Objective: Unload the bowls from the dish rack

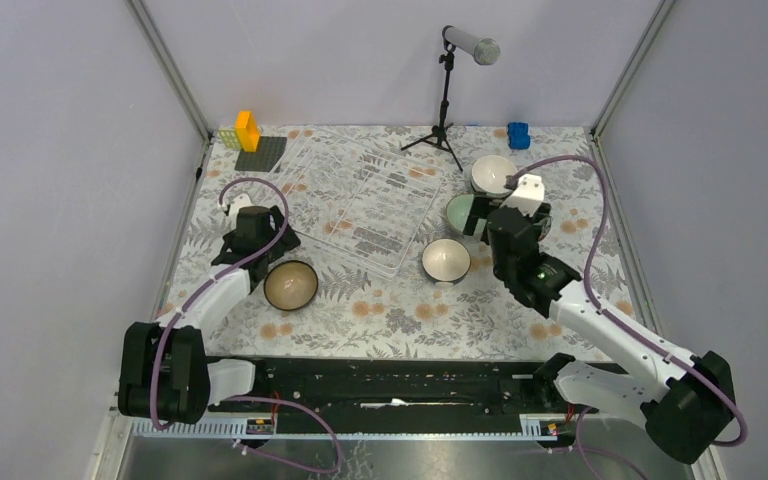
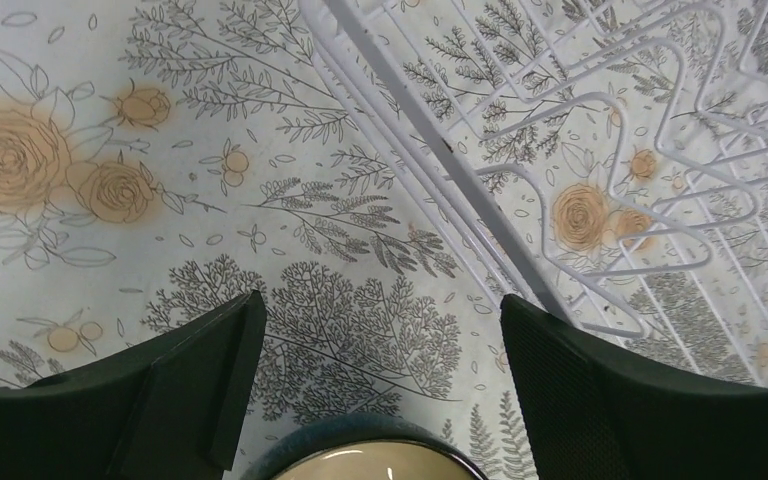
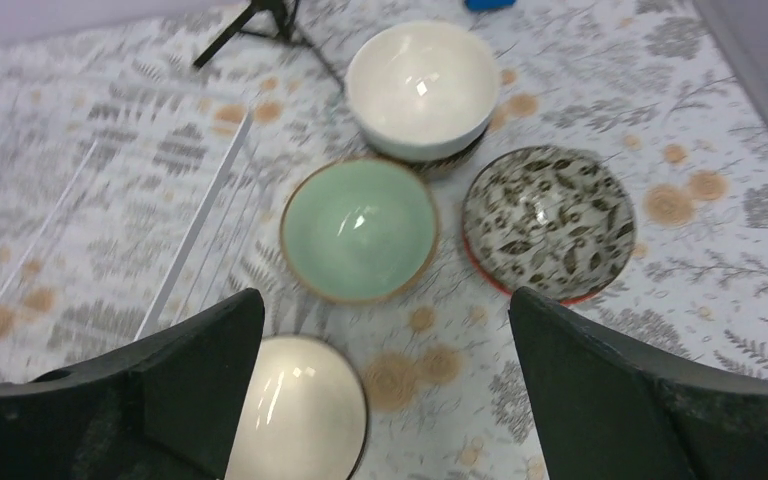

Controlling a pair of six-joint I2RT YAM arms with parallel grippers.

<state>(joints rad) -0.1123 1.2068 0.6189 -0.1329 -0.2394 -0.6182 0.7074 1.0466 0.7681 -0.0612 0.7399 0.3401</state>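
Left gripper (image 2: 378, 312): jaws spread, empty, above a dark-rimmed bowl (image 2: 360, 458) that stands upright just left of the dish rack (image 1: 360, 200).

Right gripper (image 3: 385, 305): jaws spread, empty, over the white bowl (image 3: 422, 88), green bowl (image 3: 360, 228), patterned bowl (image 3: 548, 222) and cream bowl (image 3: 300, 410). They are grouped right of the rack, which I judge keeps them within that arm's reach.

Rack: I see no bowls in it.

Writing: none legible.

Bowl cluster (image 3: 360, 228) just beside dish rack (image 1: 360, 200)
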